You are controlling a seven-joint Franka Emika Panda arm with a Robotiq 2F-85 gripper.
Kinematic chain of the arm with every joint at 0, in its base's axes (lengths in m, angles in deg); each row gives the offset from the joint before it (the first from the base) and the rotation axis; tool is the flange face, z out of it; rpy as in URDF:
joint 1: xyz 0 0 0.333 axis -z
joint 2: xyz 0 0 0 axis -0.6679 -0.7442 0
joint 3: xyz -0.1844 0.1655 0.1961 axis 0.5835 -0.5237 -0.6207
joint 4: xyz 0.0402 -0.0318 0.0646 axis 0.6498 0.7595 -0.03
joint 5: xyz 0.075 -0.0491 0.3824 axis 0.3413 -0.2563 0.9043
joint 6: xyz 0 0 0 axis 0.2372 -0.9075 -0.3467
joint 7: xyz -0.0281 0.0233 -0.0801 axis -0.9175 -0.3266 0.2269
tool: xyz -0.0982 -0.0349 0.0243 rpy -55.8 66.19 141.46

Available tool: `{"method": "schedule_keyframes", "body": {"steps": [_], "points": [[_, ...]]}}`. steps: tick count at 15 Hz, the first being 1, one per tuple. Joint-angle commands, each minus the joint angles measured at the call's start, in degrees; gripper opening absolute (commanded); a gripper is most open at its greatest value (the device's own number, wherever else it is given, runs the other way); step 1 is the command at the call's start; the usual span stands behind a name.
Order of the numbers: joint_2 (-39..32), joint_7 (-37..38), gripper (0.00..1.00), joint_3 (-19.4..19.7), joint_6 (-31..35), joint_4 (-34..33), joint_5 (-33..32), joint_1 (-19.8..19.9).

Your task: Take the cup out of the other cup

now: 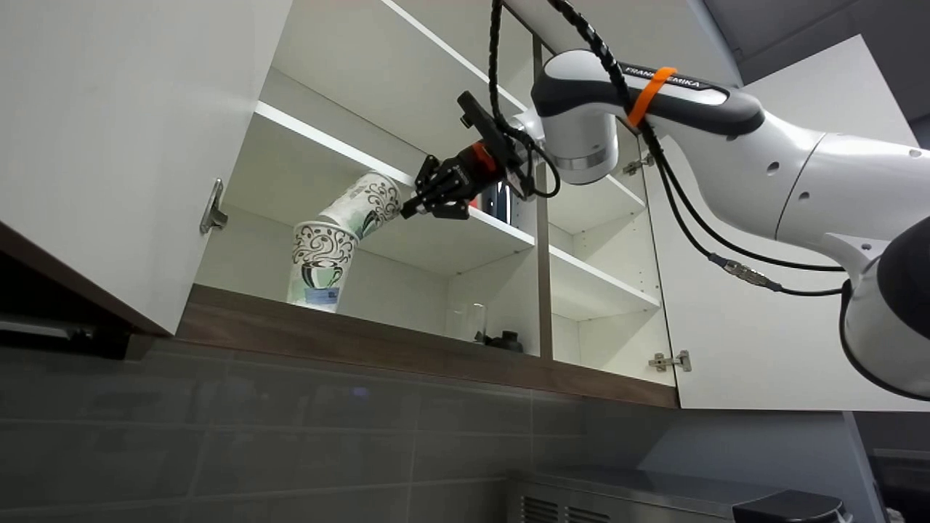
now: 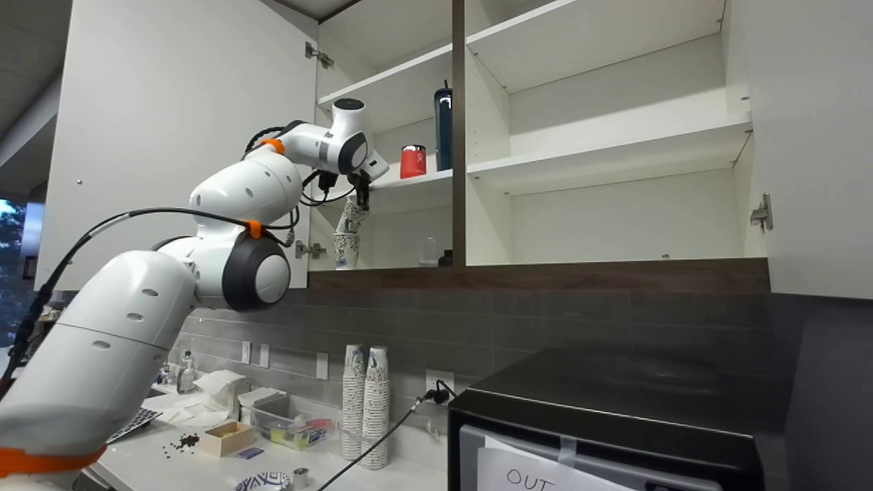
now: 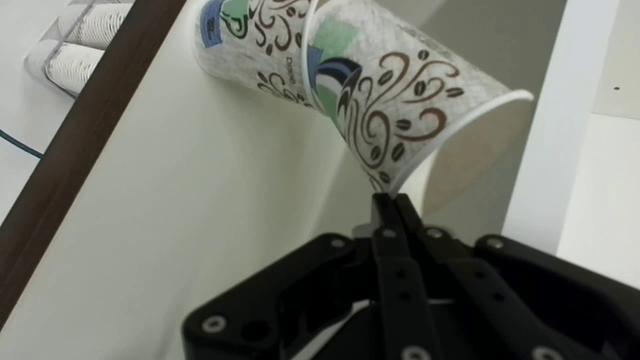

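I have the claw [image 3: 392, 199] clamped on the rim of the cup [image 3: 400, 95], pinching the white lip right at its tips. The cup leans at a slant, its open end up by the claw, close to the edge of a white shelf [image 1: 312, 136], and its base down at the mouth of the other cup [image 1: 320, 265]; how deep that base sits inside, I cannot tell from here. The other cup stands upright on the floor of the cupboard [image 1: 436, 352], near the front edge and near an open door [image 1: 123, 145]. My arm [image 1: 726, 131] stretches across the front of the cupboard. On the shelf, in an exterior view, I see a red cup [image 2: 412, 161] just beside a dark tall bottle [image 2: 443, 129]. Farther along the cupboard floor sits a clear glass [image 2: 428, 252] with a small black thing [image 1: 506, 340] next to it. Down on the counter [image 2: 416, 474], two tall stacks of paper cups [image 2: 353, 409] stand side by side, near a black appliance [image 2: 607, 395] with a sheet of paper [image 2: 505, 470] marked "OUT" on its front.
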Motion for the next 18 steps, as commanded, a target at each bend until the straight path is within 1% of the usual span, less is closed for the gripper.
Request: {"method": "schedule_keyframes", "body": {"steps": [1,5,9,14,18], "points": [[-1.01,1.83,0.01,0.19,-1.71,0.72,0.67,0.87],[-1.61,2.05,0.01,0.10,-3.97,0.92,0.86,1.26],[-1.50,2.62,0.01,-0.35,-3.26,0.50,2.81,2.08],[-2.03,3.32,0.01,-1.30,-2.45,0.73,9.68,4.84],[-2.35,4.33,0.01,-1.34,-2.76,1.72,14.76,7.07]]}}
